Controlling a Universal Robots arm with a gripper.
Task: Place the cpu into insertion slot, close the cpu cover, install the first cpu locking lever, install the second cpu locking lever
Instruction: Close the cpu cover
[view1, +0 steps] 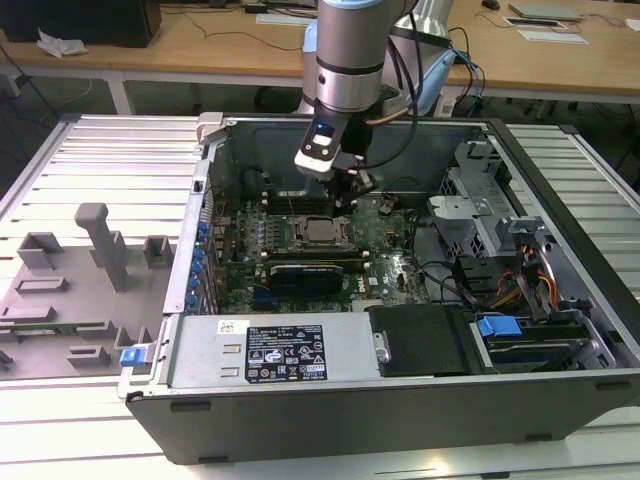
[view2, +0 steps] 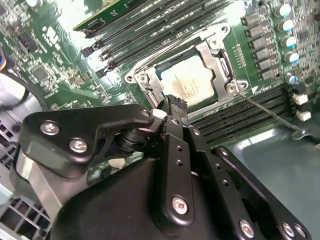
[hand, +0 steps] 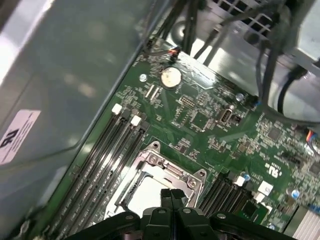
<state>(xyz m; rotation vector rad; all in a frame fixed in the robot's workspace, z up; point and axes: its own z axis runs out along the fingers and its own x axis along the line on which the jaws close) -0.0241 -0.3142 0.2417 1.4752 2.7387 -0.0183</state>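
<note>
Silvery-beige cpu (view2: 192, 85) sits in the insertion slot (view2: 214, 101) beneath the flat-lying cpu cover (view2: 219, 62). The gripper (view2: 172, 103), fingers pinched together and empty, hovers at the cover's edge. A skewed push could slip off the thin locking lever (view2: 270, 112) and gouge the motherboard (view2: 60, 75).

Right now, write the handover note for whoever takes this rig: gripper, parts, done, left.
The gripper is shut and seems to hold nothing. Its tips are close over the socket's edge in both wrist views.
The cpu sits in the insertion slot.
The cpu cover is down over it, and the chip's top shows through the window.
One thin lever sticks out away from the socket, seemingly unlatched. The other lever lies along the cover's edge; I cannot tell whether it is hooked.
Done: cpu placed, cover closed.
Left: at least one lever to lock.
</note>
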